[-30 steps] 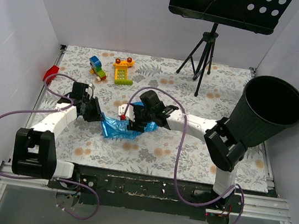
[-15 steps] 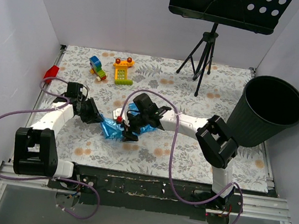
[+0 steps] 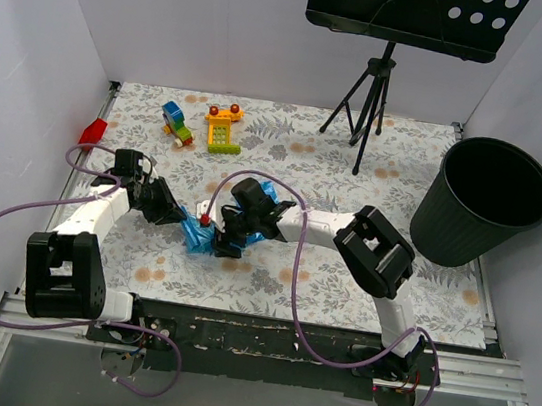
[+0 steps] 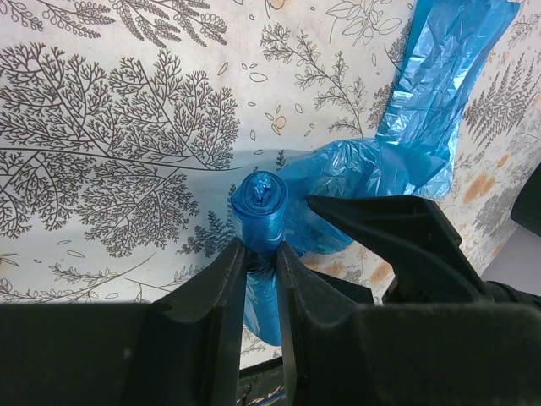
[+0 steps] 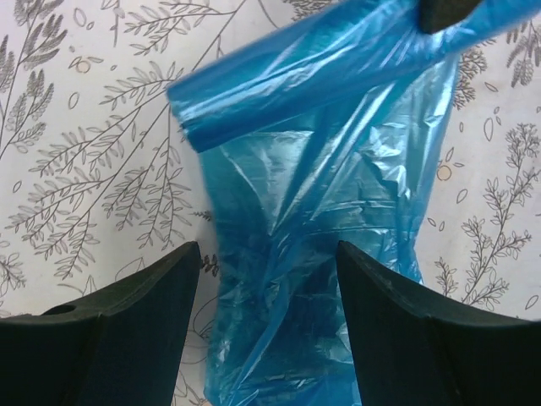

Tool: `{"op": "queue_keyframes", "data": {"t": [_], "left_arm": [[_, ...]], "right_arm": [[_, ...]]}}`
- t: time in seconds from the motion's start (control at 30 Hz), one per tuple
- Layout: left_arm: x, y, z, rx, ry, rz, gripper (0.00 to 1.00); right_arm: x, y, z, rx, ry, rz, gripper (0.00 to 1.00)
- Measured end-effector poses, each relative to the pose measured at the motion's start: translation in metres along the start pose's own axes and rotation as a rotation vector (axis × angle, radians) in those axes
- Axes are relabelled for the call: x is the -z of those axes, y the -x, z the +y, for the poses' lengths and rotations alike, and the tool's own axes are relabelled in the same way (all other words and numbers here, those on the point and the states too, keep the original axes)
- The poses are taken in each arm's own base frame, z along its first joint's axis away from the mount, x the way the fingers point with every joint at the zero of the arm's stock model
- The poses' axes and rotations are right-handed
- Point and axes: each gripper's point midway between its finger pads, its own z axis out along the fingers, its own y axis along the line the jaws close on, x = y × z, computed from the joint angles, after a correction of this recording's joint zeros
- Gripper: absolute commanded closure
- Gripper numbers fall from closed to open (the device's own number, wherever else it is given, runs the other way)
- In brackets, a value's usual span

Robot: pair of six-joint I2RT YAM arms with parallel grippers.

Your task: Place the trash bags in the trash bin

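The trash bags are crinkly bright-blue film: a rolled wad (image 4: 259, 196) trailing into a loose sheet (image 4: 439, 76), lying mid-table (image 3: 196, 231). My left gripper (image 4: 260, 251) is shut on the rolled end and sits just left of it in the top view (image 3: 178, 215). My right gripper (image 5: 266, 254) is open, its jaws standing either side of the loose blue sheet (image 5: 338, 178) without touching it, close beside the left one (image 3: 225, 240). The black trash bin (image 3: 482, 208) stands upright at the far right, apart from both grippers.
Coloured toy blocks (image 3: 176, 121) and a yellow toy (image 3: 223, 129) lie at the back left. A black music stand (image 3: 409, 10) on a tripod (image 3: 365, 105) stands at the back centre. A small red object (image 3: 92, 131) sits at the left edge.
My right arm has reached leftward along the bag, ending close to the left gripper. The left gripper has stayed almost still with the rolled end still held.
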Motion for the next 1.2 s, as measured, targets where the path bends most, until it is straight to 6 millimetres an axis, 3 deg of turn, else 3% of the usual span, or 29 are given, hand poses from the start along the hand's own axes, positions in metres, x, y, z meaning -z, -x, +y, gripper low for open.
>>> {"op": "queue_keyframes", "data": {"t": [0.13,0.27,0.33,0.6,0.77,0.83,0.97,1.1,1.13,1.2], "left_arm": [[0.000,-0.001,-0.001,0.002,-0.007,0.006,1.00],[0.001,-0.002,-0.002,0.007,-0.014,0.011,1.00],[0.001,-0.001,-0.001,0.012,-0.014,0.010,1.00],[0.002,-0.002,-0.005,0.018,-0.037,0.017,1.00],[0.001,-0.004,-0.005,-0.003,-0.038,0.024,1.00],[0.000,0.007,-0.001,-0.028,-0.011,-0.017,1.00],[-0.002,0.037,0.004,-0.068,0.026,-0.107,1.00],[-0.006,0.039,0.006,-0.118,0.025,-0.105,1.00],[-0.006,0.037,0.005,-0.128,0.016,-0.096,0.94],[-0.007,0.028,-0.002,-0.152,-0.032,-0.061,0.63]], "right_arm": [[-0.004,0.002,-0.010,-0.015,-0.055,-0.005,0.53],[-0.004,0.005,-0.015,-0.023,-0.082,-0.010,0.62],[-0.005,0.005,-0.014,-0.016,-0.079,-0.018,0.98],[-0.005,0.005,0.012,0.057,0.069,-0.043,0.99],[0.014,0.008,0.037,0.289,0.198,-0.054,0.99],[0.034,-0.004,0.065,0.353,0.291,-0.024,0.99],[0.063,-0.049,0.120,0.390,0.478,0.040,0.99],[0.073,-0.056,0.125,0.389,0.484,0.044,0.99],[0.073,-0.056,0.123,0.367,0.476,0.048,0.99],[0.071,-0.055,0.117,0.297,0.457,0.073,0.99]]}}
